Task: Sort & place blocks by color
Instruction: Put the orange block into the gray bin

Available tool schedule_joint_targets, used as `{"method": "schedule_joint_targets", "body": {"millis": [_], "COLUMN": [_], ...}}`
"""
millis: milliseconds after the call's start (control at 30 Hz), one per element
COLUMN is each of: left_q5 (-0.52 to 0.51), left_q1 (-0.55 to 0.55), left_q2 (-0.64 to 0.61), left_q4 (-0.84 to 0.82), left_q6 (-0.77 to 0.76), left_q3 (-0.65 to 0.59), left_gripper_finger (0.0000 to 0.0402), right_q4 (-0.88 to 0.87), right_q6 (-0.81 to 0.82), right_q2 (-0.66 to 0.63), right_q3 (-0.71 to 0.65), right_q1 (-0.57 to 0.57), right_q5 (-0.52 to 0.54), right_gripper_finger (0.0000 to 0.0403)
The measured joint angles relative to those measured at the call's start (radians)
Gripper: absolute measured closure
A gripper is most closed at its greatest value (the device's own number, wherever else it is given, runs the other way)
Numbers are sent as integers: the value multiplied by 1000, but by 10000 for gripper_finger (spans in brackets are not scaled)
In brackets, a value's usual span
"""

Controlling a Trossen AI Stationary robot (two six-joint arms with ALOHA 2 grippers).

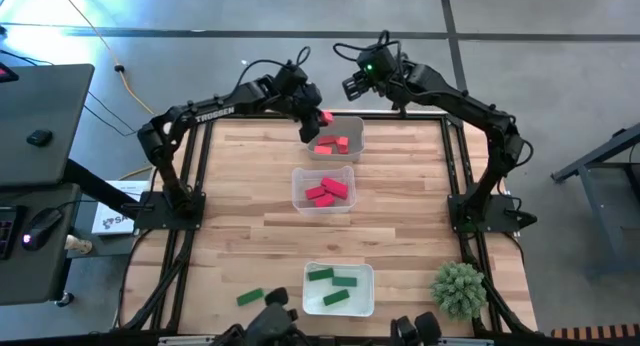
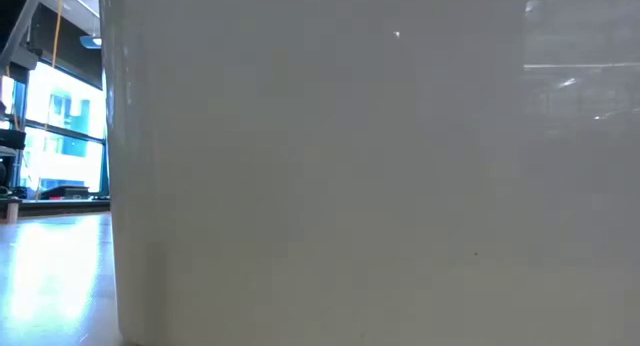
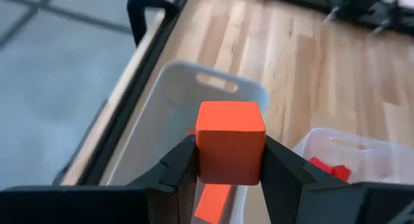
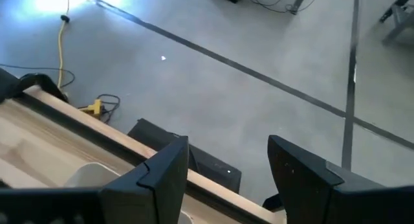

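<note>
My left gripper [image 1: 316, 121] is shut on an orange-red cube [image 3: 230, 140], which hangs over the far left end of the far white tray [image 1: 358, 136]. That tray holds other orange-red blocks [image 1: 334, 144]. The middle clear tray [image 1: 297, 191] holds deep red blocks [image 1: 328, 191]. The near tray [image 1: 365, 288] holds green blocks [image 1: 333, 279]. One green block [image 1: 250, 297] lies flat on the table to the left of the near tray. My right gripper [image 4: 226, 166] stands open and bare above the table's far edge. My left gripper pinches the cube's two opposite side faces [image 3: 202, 153] between its two fingers [image 3: 178, 166]. The fingers slant downward, coming from the table's left side. The cube sits level in the hold, lifted clear above the far tray's inside [image 3: 174, 114].
A spiky green plant ball [image 1: 459, 288] stands at the near right corner. A black frame [image 1: 205, 176] runs along the table's edges. In the low view a white tray wall [image 2: 350, 186] fills nearly the whole picture. Bare wood [image 1: 250, 216] lies left and right of the trays.
</note>
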Motion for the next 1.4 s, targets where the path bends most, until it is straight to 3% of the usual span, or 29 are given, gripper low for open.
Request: {"method": "schedule_joint_targets", "body": {"millis": [333, 767, 1400], "left_q5": [-4, -40, -59], "left_q1": [-4, -7, -31], "left_q2": [138, 241, 248], "left_q4": [-45, -75, -71], "left_q6": [-97, -160, -186], "left_q3": [0, 0, 0], "left_gripper_finger": [287, 287, 275], "right_q4": [-2, -14, -30], "right_q6": [-13, -35, -41], "right_q2": [0, 0, 0], "right_q3": [0, 0, 0], "right_q1": [-46, -48, -48], "right_q5": [-102, -108, -148], "right_gripper_finger": [201, 201, 201]}}
